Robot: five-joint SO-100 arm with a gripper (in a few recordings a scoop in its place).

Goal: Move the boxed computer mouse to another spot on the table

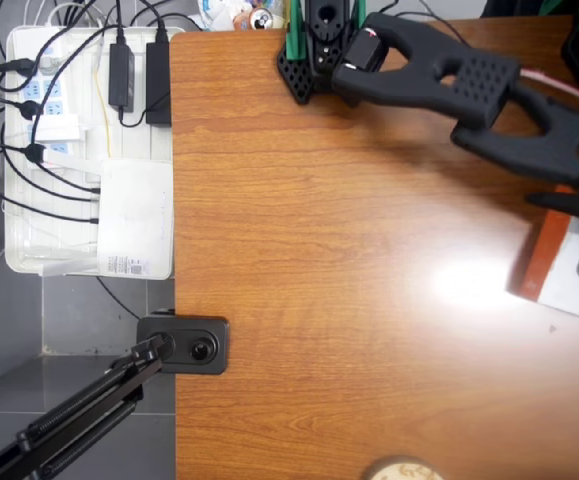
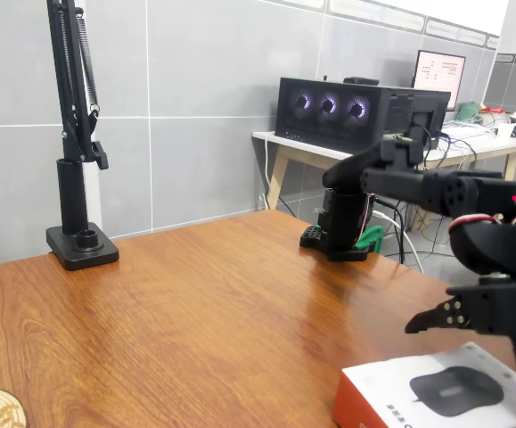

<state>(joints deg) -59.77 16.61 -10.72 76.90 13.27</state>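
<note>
Reaching over the boxed computer mouse (image 2: 427,392) at the table's (image 1: 349,300) right edge.

My gripper (image 2: 471,321) hangs just above the box, which lies flat with its orange-red side facing the table's middle and the pictured mouse up; in the overhead view it sits against the right edge, partly under my arm. One finger (image 2: 431,318) points out over the lid, but I cannot tell how wide my jaws stand. I judge I'm placed for a descent onto the box, not yet holding it. Beyond the left edge, a white tray (image 1: 19,255) holds power strips, cables and a white router-like device (image 1: 134,220).
</note>
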